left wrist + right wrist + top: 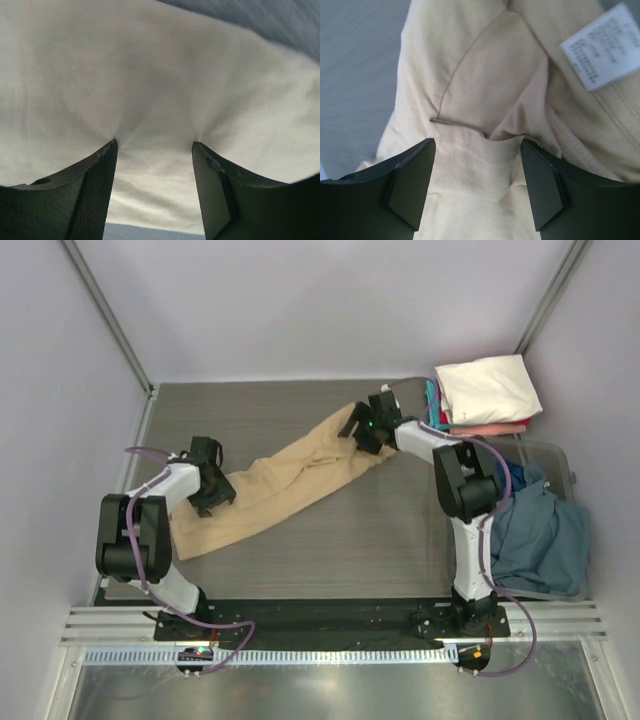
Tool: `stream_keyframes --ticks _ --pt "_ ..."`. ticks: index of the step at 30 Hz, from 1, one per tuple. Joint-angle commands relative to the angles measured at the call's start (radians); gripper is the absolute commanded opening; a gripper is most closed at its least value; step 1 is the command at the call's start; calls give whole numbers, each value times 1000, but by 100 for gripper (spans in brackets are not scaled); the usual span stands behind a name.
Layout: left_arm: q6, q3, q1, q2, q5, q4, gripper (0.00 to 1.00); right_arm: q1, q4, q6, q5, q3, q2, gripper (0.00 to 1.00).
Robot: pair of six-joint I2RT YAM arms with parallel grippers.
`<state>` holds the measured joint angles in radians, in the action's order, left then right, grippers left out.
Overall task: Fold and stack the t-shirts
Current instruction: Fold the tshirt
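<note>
My left gripper [154, 143] is partly open, tips pushed into the tan t-shirt [285, 485]. The right gripper [477, 141] is spread wider, sitting on the shirt near its white label [602, 45]. Shirt's lying stretched diagonally across the table [300, 410] between them.

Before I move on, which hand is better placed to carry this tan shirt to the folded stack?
Right, probably: the right hand rests on the tan shirt, close to the folded stack in the far right corner; the left hand is across the table.
</note>
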<state>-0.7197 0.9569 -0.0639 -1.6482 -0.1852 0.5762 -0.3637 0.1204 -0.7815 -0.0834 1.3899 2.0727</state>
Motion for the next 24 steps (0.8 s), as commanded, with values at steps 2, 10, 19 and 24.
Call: stream_keyframes --ticks 2,10,19,24 --pt "-101 -141 -62 71 228 39 63 42 172 99 -68 396 310 75" --pt "-548 -398 -533 212 460 -249 64 40 178 93 -274 1211 825 77" --pt "-741 -178 -884 22 472 -432 66 42 -109 88 -381 1104 831 77" --pt "-719 -110 -928 22 446 -406 64 46 -116 129 -397 1103 814 78"
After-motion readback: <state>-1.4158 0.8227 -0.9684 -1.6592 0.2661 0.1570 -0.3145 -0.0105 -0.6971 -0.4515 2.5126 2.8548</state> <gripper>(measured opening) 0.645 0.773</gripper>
